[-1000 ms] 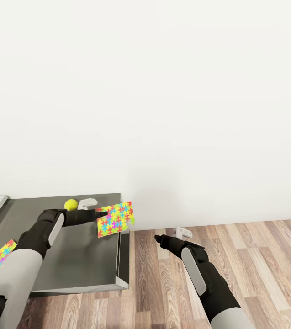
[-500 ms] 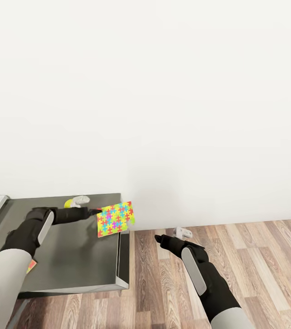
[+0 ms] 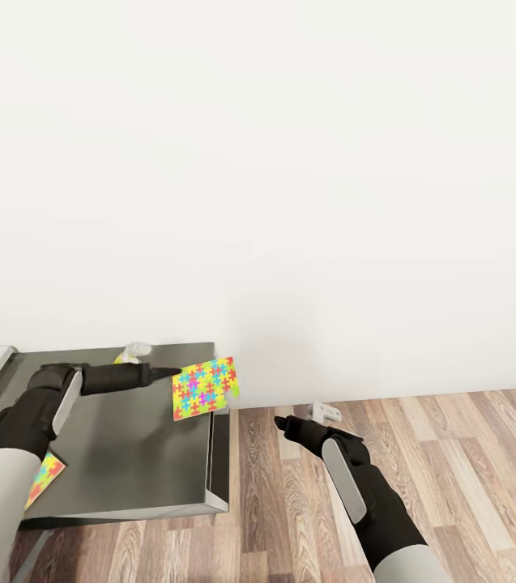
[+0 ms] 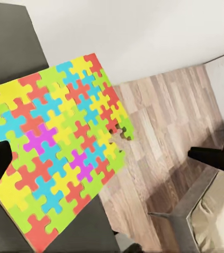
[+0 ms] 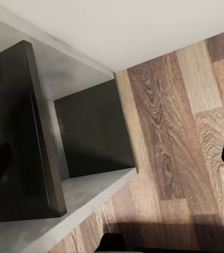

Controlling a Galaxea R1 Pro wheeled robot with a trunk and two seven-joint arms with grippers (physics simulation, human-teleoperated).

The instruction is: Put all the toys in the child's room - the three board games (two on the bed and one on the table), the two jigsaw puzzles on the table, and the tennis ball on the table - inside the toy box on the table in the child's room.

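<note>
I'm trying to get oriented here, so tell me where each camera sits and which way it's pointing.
Head view: from the robot's head, down over the dark table, wall and wood floor; both arms show, the left gripper at the jigsaw puzzle.
Left wrist view: along the left jaws, over the jigsaw puzzle to the floor; dark fingertips show.
Right wrist view: from the right arm, facing the table's end and floor.
Shared: head and left wrist both show the puzzle.
</note>
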